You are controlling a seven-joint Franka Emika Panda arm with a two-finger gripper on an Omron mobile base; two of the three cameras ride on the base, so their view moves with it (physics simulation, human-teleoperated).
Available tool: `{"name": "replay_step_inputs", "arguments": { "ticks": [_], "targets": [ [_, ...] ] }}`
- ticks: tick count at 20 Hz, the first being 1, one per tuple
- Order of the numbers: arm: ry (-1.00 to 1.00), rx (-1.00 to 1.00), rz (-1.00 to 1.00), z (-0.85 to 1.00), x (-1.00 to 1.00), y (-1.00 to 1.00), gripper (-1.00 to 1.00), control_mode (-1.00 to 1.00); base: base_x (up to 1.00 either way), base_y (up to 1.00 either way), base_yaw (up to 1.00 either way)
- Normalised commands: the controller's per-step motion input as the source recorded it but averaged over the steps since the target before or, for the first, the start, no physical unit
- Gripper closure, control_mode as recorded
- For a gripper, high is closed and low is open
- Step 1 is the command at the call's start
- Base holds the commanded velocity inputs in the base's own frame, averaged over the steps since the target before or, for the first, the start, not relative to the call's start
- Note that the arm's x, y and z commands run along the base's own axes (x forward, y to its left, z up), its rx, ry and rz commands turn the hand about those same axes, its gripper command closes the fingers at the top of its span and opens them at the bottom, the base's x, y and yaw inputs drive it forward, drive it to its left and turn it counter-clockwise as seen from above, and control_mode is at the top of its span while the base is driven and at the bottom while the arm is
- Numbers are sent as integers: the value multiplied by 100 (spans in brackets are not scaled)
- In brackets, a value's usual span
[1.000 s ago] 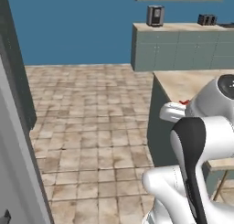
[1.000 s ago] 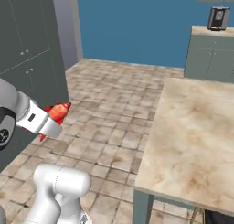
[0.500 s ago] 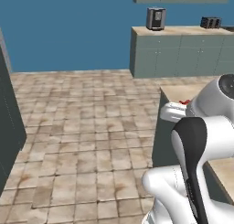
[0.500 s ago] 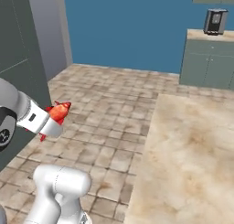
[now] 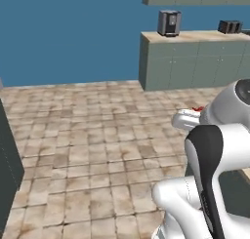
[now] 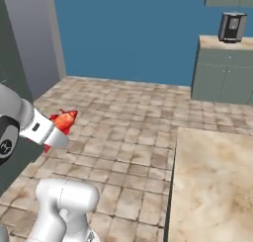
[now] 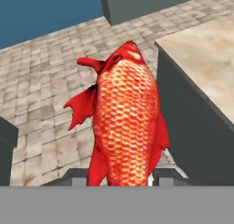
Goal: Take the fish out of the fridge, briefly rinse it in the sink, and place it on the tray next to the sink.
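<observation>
While the arm reaches out over the tiled floor (image 6: 133,137), the gripper (image 7: 124,175) is clamped on the fish (image 7: 125,127), its two dark finger tips pressing the lower body from either side in the hand view. Held this way, the red-orange fish stands up away from the hand, scales bright across its broad side, with red fins spreading to the left and right and its far end pointing toward the blue wall (image 7: 45,8). From the right base view the fish (image 6: 64,120) shows as a small red shape sticking out past the white end of the arm at the left of the picture, in the air above the brown and beige floor tiles and well apart from the pale stone-look counter (image 6: 212,181) that fills the lower right. That counter edge also appears in the hand view just to the right of the fish, its dark side panel dropping to the floor. In the left base view only a sliver of red (image 5: 197,109) peeks out beside the white hand, mostly hidden behind the arm's large rounded joint. Along the far wall stands a run of grey-green cabinets (image 5: 195,62) with a light worktop, carrying a dark coffee machine (image 5: 169,22) and a small dark toaster (image 5: 229,26). A dark, tall panel (image 5: 7,165) edges the left of the left base view, and a tall grey cabinet side (image 6: 32,38) rises at the left of the right base view.
</observation>
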Motion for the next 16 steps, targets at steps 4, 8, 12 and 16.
{"name": "replay_step_inputs", "arguments": {
  "ticks": [4, 8, 12, 16],
  "targets": [
    [0, 0, 0, 0, 0, 0, 100, 100, 100, 74, -32],
    [0, 0, 0, 0, 0, 0, 100, 100, 100, 33, -59],
    [0, 0, 0, 0, 0, 0, 100, 100, 100, 26, -69],
    [0, 0, 0, 0, 0, 0, 100, 100, 100, 41, -72]
  ]
}}
